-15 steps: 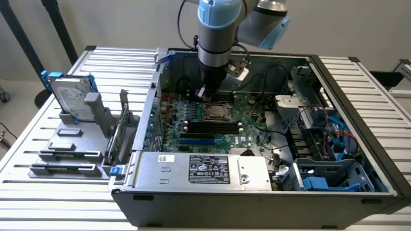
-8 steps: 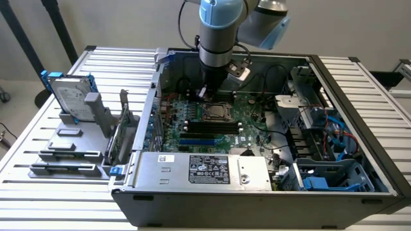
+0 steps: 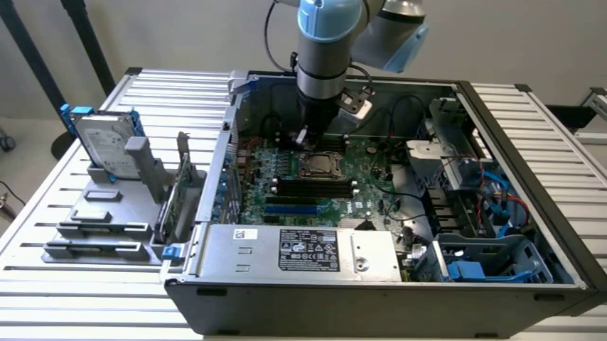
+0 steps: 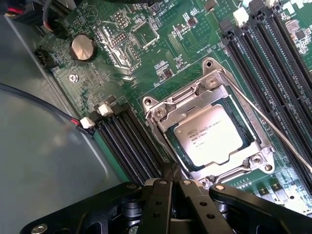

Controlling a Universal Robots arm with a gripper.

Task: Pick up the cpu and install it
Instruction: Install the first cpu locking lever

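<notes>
The cpu point(image 4: 210, 133) lies flat inside the motherboard socket frame point(image 4: 161, 114), silvery top up with printed text showing. In the exterior view the cpu point(image 3: 320, 165) sits mid-board inside the open computer case. My gripper point(image 4: 170, 184) is shut with nothing between its black fingers point(image 4: 157, 200), and its tip hovers just off the socket's edge. Seen from outside, the gripper point(image 3: 306, 139) hangs straight down from the arm, slightly behind the socket.
A thin wire lever point(image 4: 265, 124) stands up beside the socket. Memory slots point(image 4: 129, 146) flank it on both sides. The case point(image 3: 379, 284) walls, power supply point(image 3: 298, 250), cables and blue drive cage point(image 3: 484, 266) surround the board. A hard drive point(image 3: 102, 142) stands on a grey rack at the exterior view's left.
</notes>
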